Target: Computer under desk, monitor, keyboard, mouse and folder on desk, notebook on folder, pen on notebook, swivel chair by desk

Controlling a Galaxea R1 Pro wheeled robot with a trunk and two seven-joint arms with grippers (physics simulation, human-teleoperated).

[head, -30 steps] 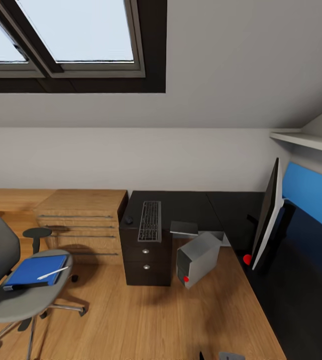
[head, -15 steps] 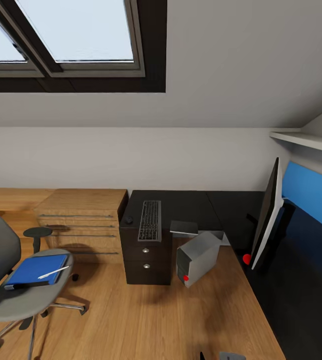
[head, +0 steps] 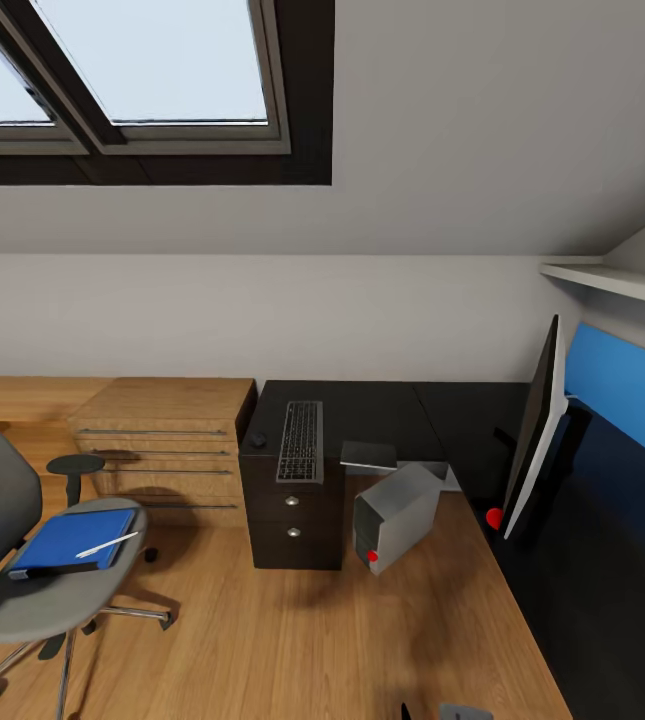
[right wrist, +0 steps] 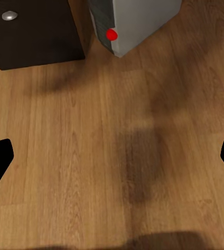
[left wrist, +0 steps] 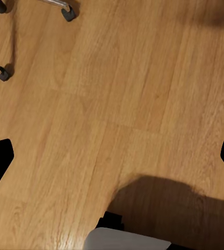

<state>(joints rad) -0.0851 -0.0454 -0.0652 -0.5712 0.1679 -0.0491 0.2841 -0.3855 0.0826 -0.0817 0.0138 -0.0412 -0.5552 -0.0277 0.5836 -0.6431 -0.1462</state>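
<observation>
One swivel chair (head: 32, 560) stands on the wood floor (head: 292, 640) at the left of the head view, well apart from the desk (head: 382, 410). On its grey seat lies one bright blue folder (head: 67, 540), and one thin white pen (head: 105, 546) rests across the folder's near corner. The glossy black desk runs along the back wall and turns down the right side. One dark keyboard (head: 301, 441) lies on the part above the two knobbed drawers (head: 292, 520), with a small dark mouse (head: 257, 439) just beside it on the left. One monitor (head: 539, 440) stands on the desk's right wing, seen nearly edge-on, with a red dot at its lower corner. One light grey computer tower (head: 394, 515) sits tilted on the floor beside the drawers; its red dot also shows in the right wrist view (right wrist: 135, 23). A low light-wood chest of drawers (head: 162, 435) stands left of the desk. Both wrist views look down on bare floor; the left gripper (left wrist: 112, 156) and right gripper (right wrist: 112, 156) each have their two dark fingertips far apart at the frame edges, holding nothing.
</observation>
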